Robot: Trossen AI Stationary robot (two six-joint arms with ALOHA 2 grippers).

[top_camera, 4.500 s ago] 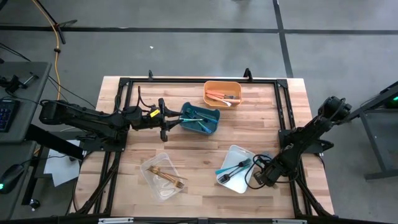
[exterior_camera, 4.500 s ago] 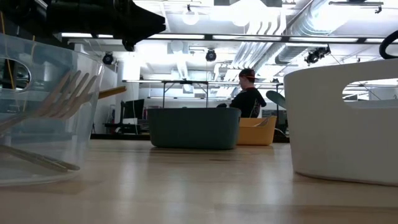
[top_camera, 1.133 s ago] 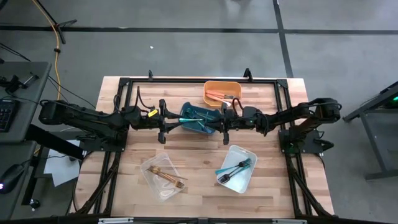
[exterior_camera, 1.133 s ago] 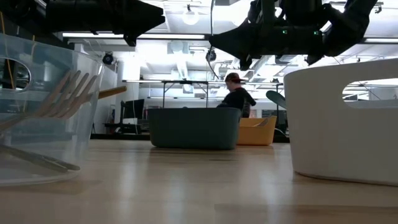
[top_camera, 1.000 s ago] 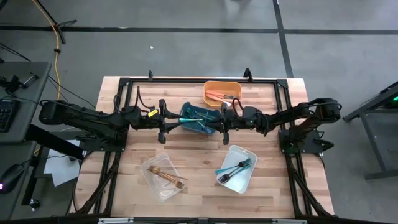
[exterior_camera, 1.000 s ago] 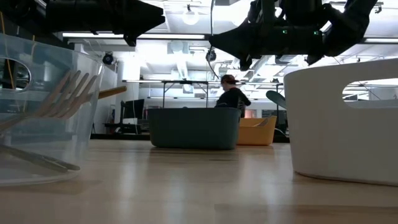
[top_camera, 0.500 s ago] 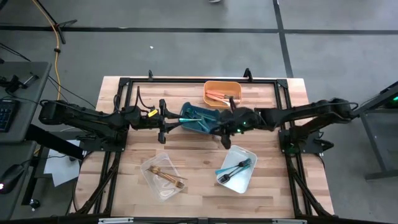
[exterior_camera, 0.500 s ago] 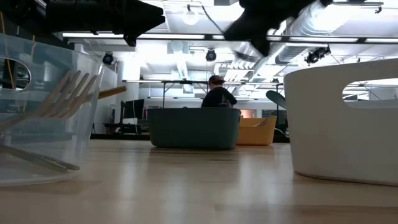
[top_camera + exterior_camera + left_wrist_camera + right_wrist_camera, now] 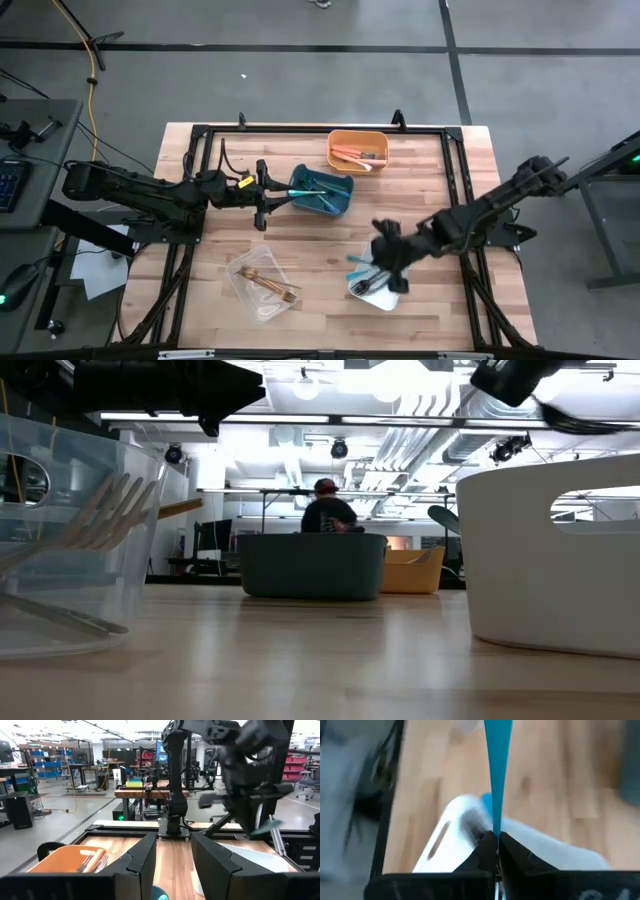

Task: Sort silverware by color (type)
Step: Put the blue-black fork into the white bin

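My right gripper (image 9: 380, 258) is over the white bin (image 9: 392, 296) at the near right, shut on a teal-blue utensil (image 9: 498, 780). The white bin holds dark forks (image 9: 368, 284) and a teal piece (image 9: 356, 272). My left gripper (image 9: 278, 195) is open and empty at the left rim of the teal bin (image 9: 340, 200), which holds teal utensils (image 9: 318, 196). In the left wrist view its fingers (image 9: 172, 865) stand apart. Salmon-orange utensils (image 9: 352, 153) lie in the orange bin (image 9: 358, 135). Gold ones (image 9: 272, 285) lie in the clear bin (image 9: 245, 268). My right gripper pinches the teal-blue utensil's narrow end (image 9: 496, 827) between its two fingertips. The piece sticks out to one side, crosswise to the fingers, above the white bin (image 9: 445, 845). Its far end runs out of the wrist picture, so I cannot tell whether it touches anything.
A black frame (image 9: 300, 130) runs around the work area. Bare wood lies between the bins at the table's middle (image 9: 320, 240). A person (image 9: 325, 510) shows in the room beyond the table.
My right gripper has swung from beside the teal bin toward the table's near edge, and now hangs over the white bin. My left gripper has kept still. The person in the room behind has walked leftward.
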